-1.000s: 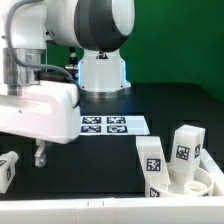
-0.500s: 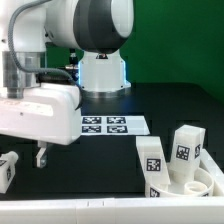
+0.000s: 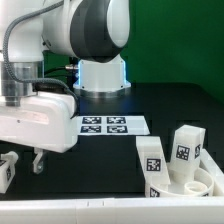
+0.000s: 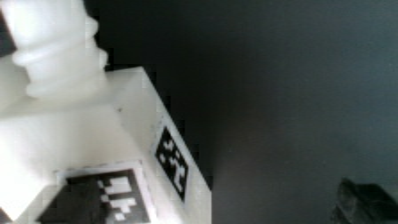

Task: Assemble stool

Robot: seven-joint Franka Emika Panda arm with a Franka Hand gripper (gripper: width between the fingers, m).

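My jaws are wide open and empty, hovering by a tagged stool leg (image 3: 6, 170) at the tabletop's (image 3: 100, 165) near edge. The other legs (image 3: 185, 150) sit well apart.

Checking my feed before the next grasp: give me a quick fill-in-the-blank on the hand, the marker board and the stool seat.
1. The hand is ___ and holds nothing.
2. The marker board carries ___ tags.
3. The seat lies at the exterior view's ___ side.
Missing: open; four; right.
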